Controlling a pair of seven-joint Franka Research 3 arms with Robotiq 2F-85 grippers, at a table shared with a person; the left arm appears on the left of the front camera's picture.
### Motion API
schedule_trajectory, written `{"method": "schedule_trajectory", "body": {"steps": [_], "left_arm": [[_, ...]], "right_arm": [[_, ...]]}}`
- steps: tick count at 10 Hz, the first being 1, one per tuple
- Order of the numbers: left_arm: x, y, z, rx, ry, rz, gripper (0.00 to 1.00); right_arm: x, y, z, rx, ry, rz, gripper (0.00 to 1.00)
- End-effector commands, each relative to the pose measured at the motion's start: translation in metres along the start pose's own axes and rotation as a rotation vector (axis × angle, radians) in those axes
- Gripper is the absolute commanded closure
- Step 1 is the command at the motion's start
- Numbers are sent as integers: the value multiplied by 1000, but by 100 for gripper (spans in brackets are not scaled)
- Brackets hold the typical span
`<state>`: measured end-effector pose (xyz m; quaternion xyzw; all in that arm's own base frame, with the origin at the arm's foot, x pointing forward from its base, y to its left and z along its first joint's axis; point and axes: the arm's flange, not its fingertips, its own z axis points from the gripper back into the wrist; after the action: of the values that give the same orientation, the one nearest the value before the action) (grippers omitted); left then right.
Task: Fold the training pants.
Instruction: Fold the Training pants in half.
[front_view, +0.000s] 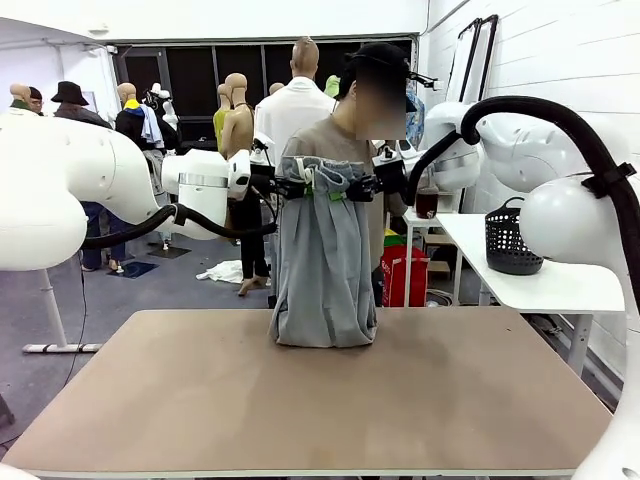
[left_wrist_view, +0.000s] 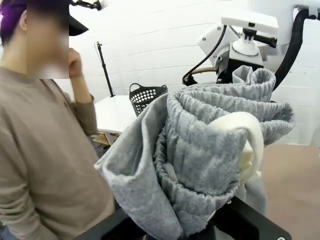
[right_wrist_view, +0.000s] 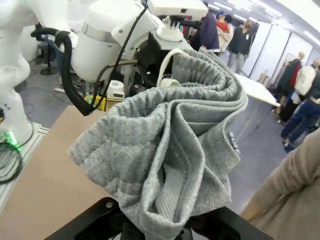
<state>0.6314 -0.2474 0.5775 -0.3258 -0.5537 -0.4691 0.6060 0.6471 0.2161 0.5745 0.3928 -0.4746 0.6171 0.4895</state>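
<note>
Two robot arms hold the grey training pants (front_view: 324, 262) aloft by the gathered waistband, the left gripper (front_view: 292, 187) and right gripper (front_view: 358, 188) each with jaws clenched on a bunch of the elastic edge. The legs hang straight down, their hems just meeting the tan surface (front_view: 300, 400) at its far side, in front of a person in a beige top (front_view: 320, 140). This looks like the lift before the lay-down. The next move likely calls for lowering the garment flat toward the near side, both arms moving together so the cloth spreads without twisting.
</note>
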Motion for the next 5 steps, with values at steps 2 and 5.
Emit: {"method": "schedule_trajectory", "body": {"steps": [2,5], "left_arm": [[-11,-34,27,-34,-2,111,100],[-31,-61,44,-69,27,238,100]], "right_arm": [[-10,47,-4,-20,-29,-107,100],[-20,72,-7,-3,-35,-219,100]]}}
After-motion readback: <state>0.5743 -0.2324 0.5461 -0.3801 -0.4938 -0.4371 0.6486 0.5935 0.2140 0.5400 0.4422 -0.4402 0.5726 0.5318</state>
